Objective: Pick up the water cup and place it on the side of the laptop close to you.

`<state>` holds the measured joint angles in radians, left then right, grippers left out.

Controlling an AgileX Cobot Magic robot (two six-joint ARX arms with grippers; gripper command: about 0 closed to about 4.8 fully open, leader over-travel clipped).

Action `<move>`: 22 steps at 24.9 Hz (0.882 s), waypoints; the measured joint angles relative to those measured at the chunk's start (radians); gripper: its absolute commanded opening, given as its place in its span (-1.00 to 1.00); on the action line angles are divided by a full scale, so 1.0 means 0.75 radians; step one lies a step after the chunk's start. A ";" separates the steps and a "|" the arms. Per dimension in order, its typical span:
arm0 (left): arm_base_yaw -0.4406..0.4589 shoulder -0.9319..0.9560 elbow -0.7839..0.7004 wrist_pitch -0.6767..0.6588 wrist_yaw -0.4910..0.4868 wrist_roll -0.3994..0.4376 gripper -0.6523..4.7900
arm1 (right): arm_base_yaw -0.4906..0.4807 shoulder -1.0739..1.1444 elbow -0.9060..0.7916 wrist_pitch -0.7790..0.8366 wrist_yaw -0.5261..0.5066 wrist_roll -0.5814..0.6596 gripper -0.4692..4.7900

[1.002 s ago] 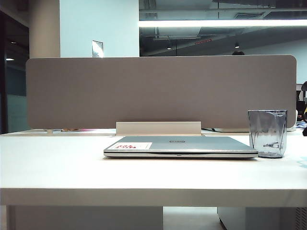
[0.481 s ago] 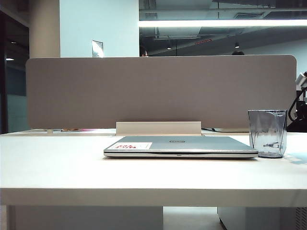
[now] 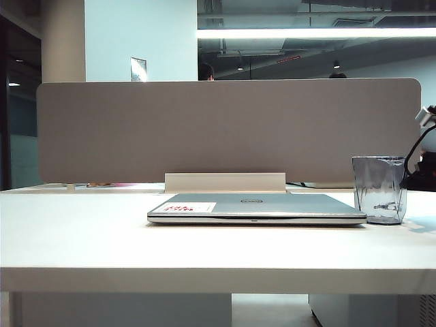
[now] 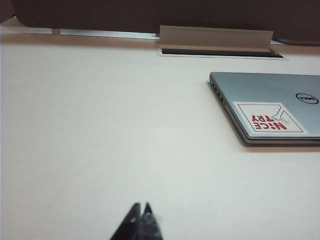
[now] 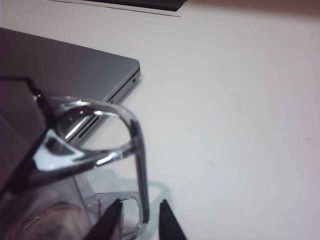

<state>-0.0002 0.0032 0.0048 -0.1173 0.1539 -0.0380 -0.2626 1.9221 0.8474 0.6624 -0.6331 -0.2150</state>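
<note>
The right gripper [image 5: 139,220] is straddling the water cup's [image 3: 379,189] handle with jaws apart, right of the laptop [image 3: 257,208]. The left gripper [image 4: 141,216] is hovering with tips together above the table [image 4: 100,125].

The worktop [image 3: 82,238] lies bare in front of the laptop [image 3: 255,208] and to its left. The cup [image 3: 379,189] stands just beside the laptop's right end. A partition [image 3: 225,129] walls off the back. The right claw [image 5: 137,217] straddles the cup's handle; the left claw [image 4: 140,220] hangs over bare worktop.
</note>
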 measured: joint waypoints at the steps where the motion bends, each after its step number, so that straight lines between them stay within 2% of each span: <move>1: 0.000 0.000 0.000 -0.001 0.000 0.000 -0.77 | 0.000 0.006 0.007 -0.001 -0.007 -0.001 -0.39; 14: 0.000 -0.001 0.000 -0.024 0.001 0.000 -0.77 | 0.038 0.073 0.083 0.052 -0.064 -0.003 -0.43; 22: 0.000 0.000 0.000 -0.030 0.000 0.000 -0.77 | 0.042 0.105 0.142 0.106 -0.040 -0.004 -0.44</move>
<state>-0.0002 0.0032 0.0048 -0.1398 0.1539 -0.0380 -0.2310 2.0010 0.9539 0.7418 -0.6632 -0.2176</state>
